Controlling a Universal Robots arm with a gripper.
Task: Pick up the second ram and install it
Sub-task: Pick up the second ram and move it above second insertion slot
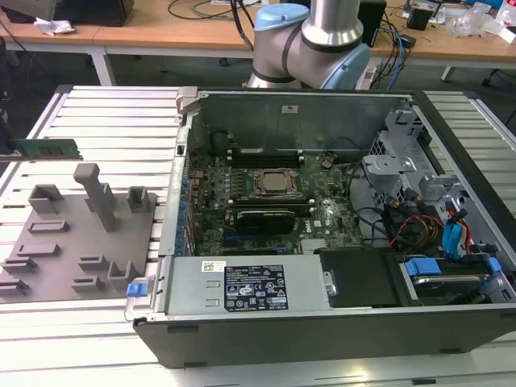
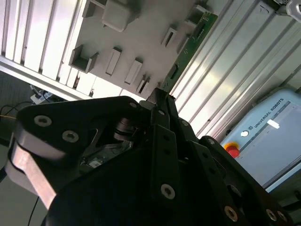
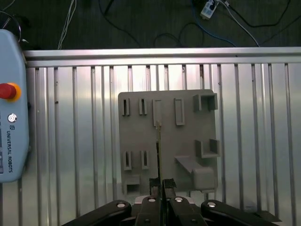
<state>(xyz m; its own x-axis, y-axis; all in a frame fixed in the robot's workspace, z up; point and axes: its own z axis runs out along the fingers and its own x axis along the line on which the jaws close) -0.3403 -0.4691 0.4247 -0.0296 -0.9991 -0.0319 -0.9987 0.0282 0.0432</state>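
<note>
The second ram (image 2: 190, 44) is a narrow green stick held by one end in my gripper (image 2: 160, 96), which is shut on it. In the first wrist view the ram (image 3: 158, 141) shows edge-on, running straight out from the gripper (image 3: 160, 181) above the grey holder plate (image 3: 188, 136). In the exterior view the ram (image 1: 46, 149) hangs level at the far left, above the slatted table and behind the grey holder plate (image 1: 81, 242). The motherboard (image 1: 322, 218) lies inside the open computer case (image 1: 322, 322), with long black slot rails (image 1: 262, 153) beside the metal socket (image 1: 274, 184).
The holder plate carries several raised blocks and pockets, including a tall post (image 1: 101, 193). A pale teach pendant (image 3: 9, 117) with a red button lies on the slatted table (image 3: 263, 141). The arm's base (image 1: 310, 44) stands behind the case. Cables and drive bays (image 1: 435, 226) crowd the case's right side.
</note>
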